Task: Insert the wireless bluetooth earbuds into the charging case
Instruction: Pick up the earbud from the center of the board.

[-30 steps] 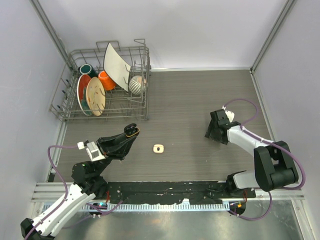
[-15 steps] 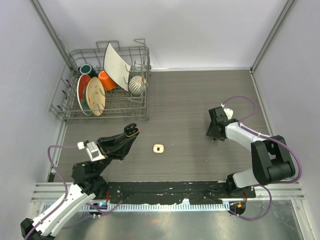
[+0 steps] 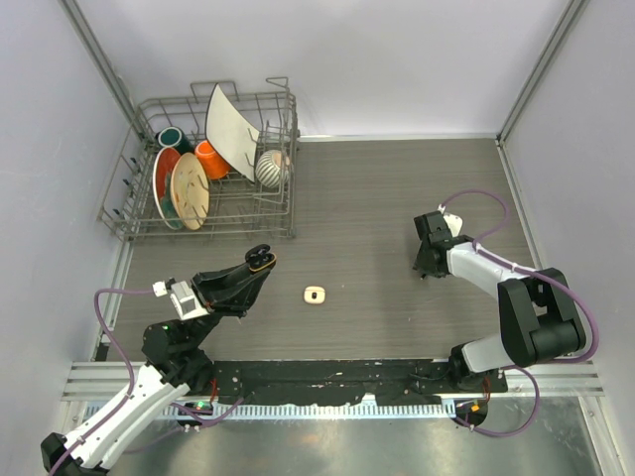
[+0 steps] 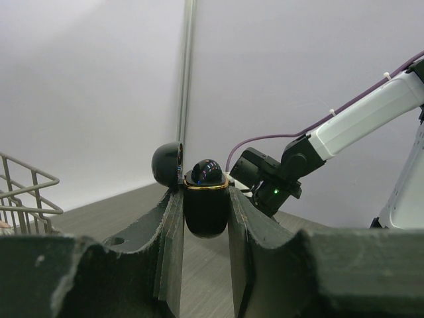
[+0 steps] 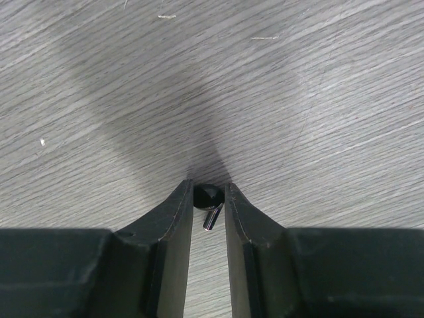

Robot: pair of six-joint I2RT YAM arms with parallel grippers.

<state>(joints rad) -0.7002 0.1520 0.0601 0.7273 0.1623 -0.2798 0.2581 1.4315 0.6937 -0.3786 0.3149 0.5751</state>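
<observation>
A black charging case with a gold rim sits upright between the fingers of my left gripper, its round lid hinged open to the left. In the top view that gripper is held above the table's left half. My right gripper points down at the table on the right. In its wrist view the right gripper is shut on a tiny black earbud, whose shiny stem points back between the fingers. A cream-white earbud case lies on the table as one small pale shape.
A wire dish rack with plates, cups and a bowl stands at the back left. Grey walls close the table on three sides. The right arm's wrist shows beyond the case in the left wrist view.
My right gripper has closed from open onto the black earbud and shifted slightly away from the near edge. The left arm and the case have not moved.
</observation>
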